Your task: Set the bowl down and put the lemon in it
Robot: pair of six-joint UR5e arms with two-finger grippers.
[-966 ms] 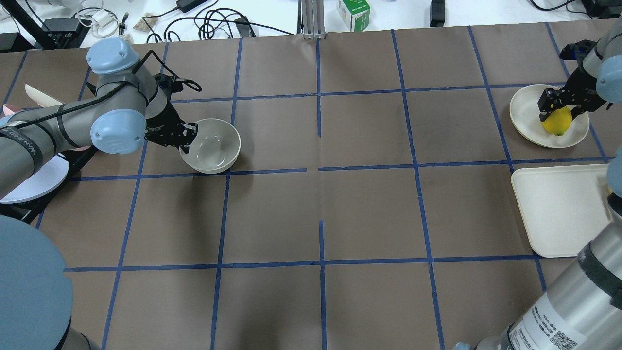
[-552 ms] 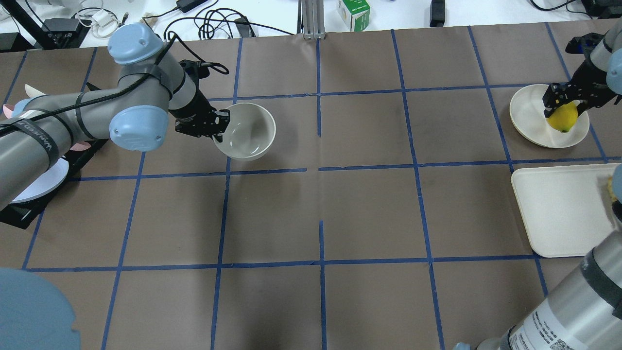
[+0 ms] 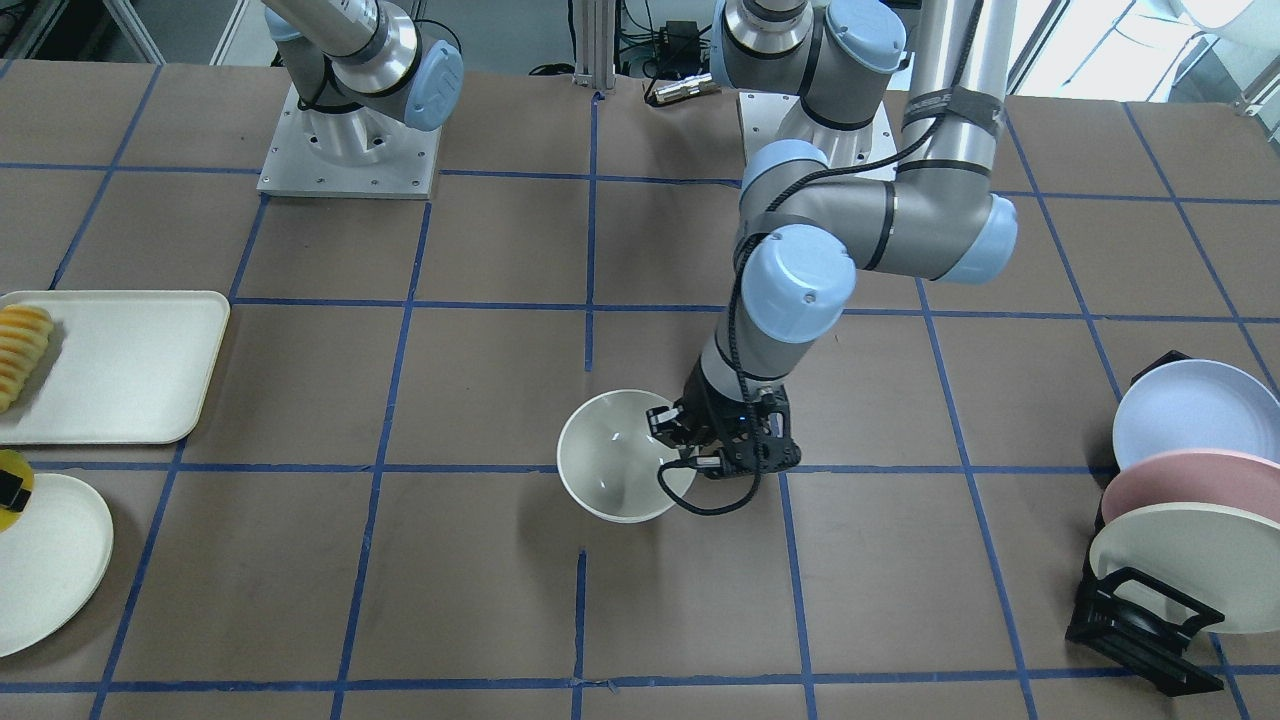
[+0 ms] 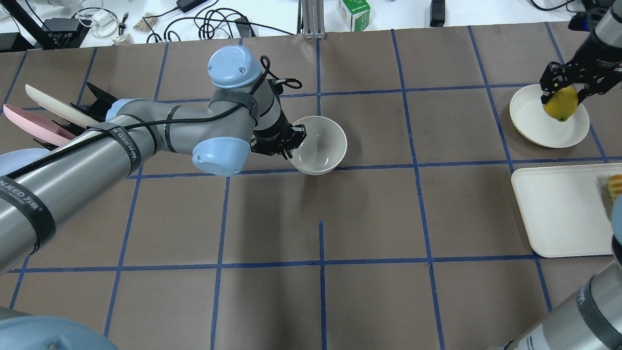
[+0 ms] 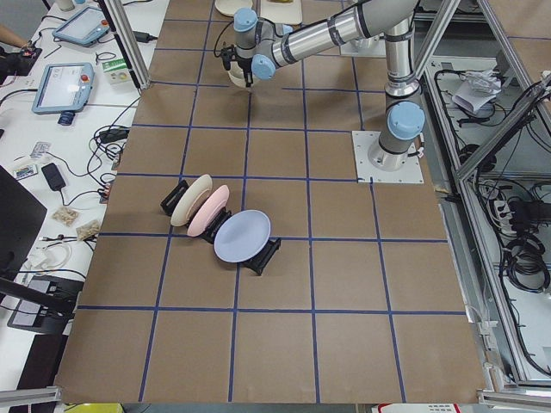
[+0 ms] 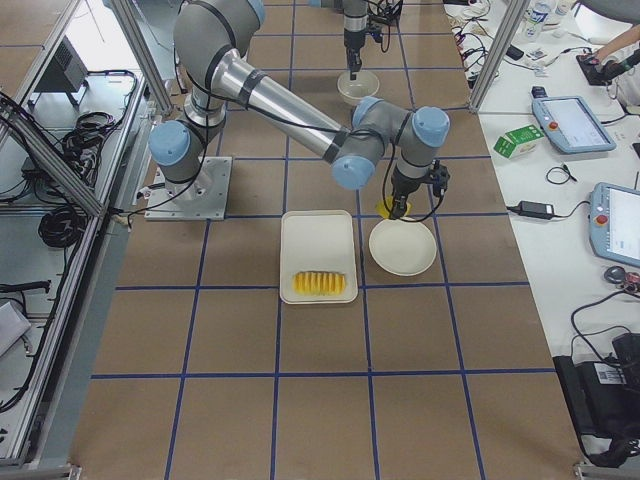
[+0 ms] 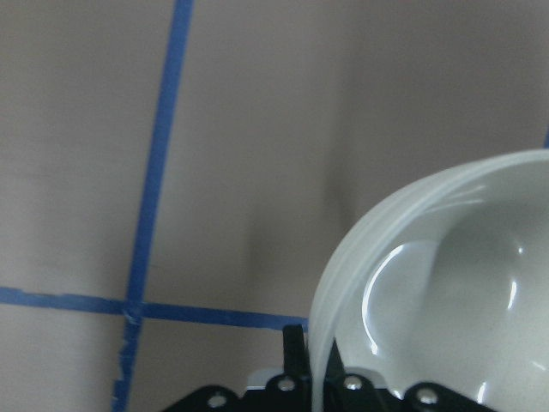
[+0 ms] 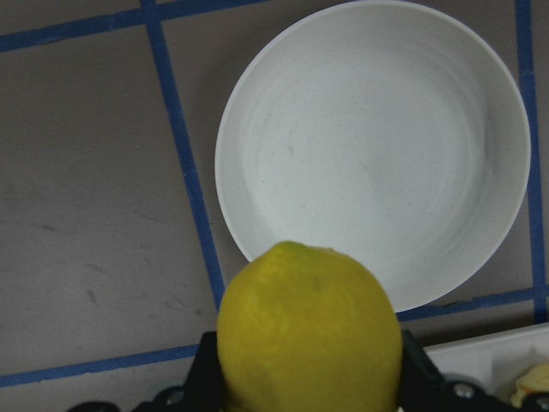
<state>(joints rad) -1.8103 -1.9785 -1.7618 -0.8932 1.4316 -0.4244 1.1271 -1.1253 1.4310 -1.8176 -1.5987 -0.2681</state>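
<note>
My left gripper (image 4: 290, 141) is shut on the near rim of the cream-white bowl (image 4: 318, 146), one finger inside and one outside. It holds the bowl upright near the table's middle; it also shows in the front view (image 3: 615, 455) and the left wrist view (image 7: 446, 283). My right gripper (image 4: 561, 93) is shut on the yellow lemon (image 4: 560, 104) and holds it above a flat cream plate (image 4: 534, 126) at the far right. In the right wrist view the lemon (image 8: 309, 335) fills the bottom and the plate (image 8: 377, 154) lies bare below.
A cream rectangular tray (image 4: 559, 214) with a ridged yellow-orange bread roll lies beside the plate. A black rack with blue, pink and cream plates (image 3: 1180, 500) stands at the table's left end. Cables and a green box (image 4: 354, 13) lie beyond the far edge.
My left arm has carried the bowl to the right, from the left side to the table's middle. My right gripper has raised the lemon off the plate.
</note>
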